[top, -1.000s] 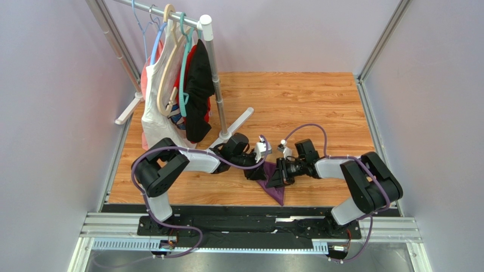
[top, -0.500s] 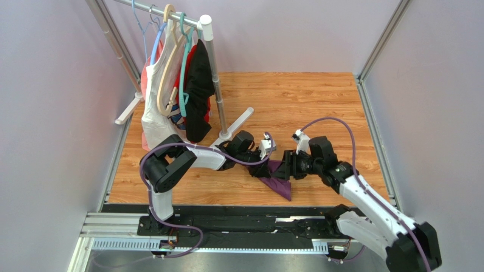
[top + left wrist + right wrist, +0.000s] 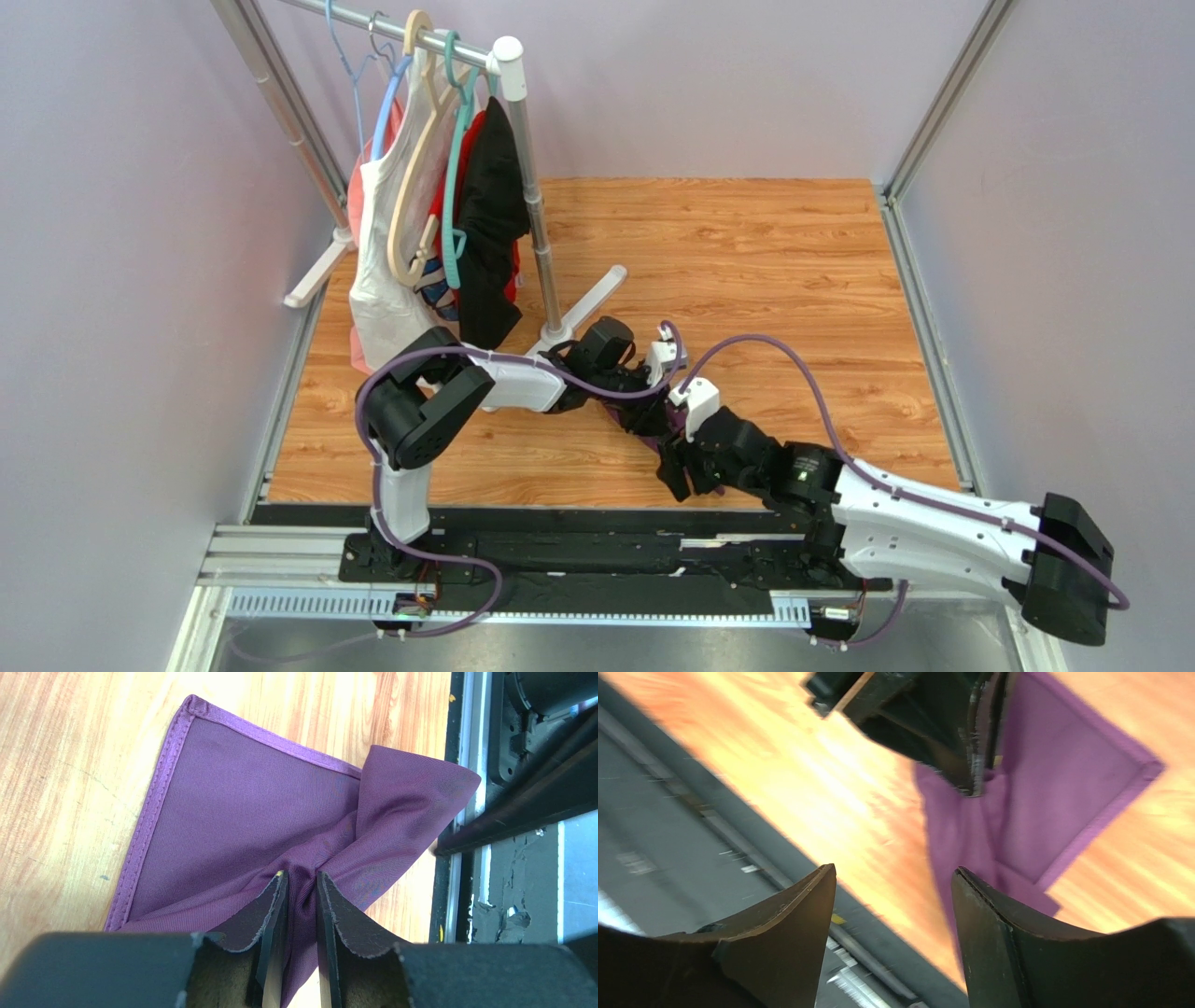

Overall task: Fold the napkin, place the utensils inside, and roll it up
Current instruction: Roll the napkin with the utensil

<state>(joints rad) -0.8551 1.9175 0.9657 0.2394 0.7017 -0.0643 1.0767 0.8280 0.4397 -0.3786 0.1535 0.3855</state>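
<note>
The purple napkin (image 3: 238, 812) lies folded on the wooden table, one hemmed corner flat and another flap raised. My left gripper (image 3: 300, 880) is shut on a gathered bunch of its fabric near the table's front edge. In the right wrist view the napkin (image 3: 1067, 777) lies beyond my right gripper (image 3: 894, 875), which is open and empty above the table edge. In the top view the left gripper (image 3: 657, 417) and right gripper (image 3: 679, 473) sit close together and cover most of the cloth. The utensils are out of view.
A clothes rack (image 3: 514, 140) with hanging garments (image 3: 421, 224) stands at the back left, its foot (image 3: 586, 303) close behind the left arm. A black mounting rail (image 3: 561, 539) runs along the table's near edge. Bare wooden table (image 3: 786, 280) stretches to the back right.
My right gripper has opened and let go of the napkin, and has risen a little. The left gripper has shifted slightly right, still holding the cloth.
</note>
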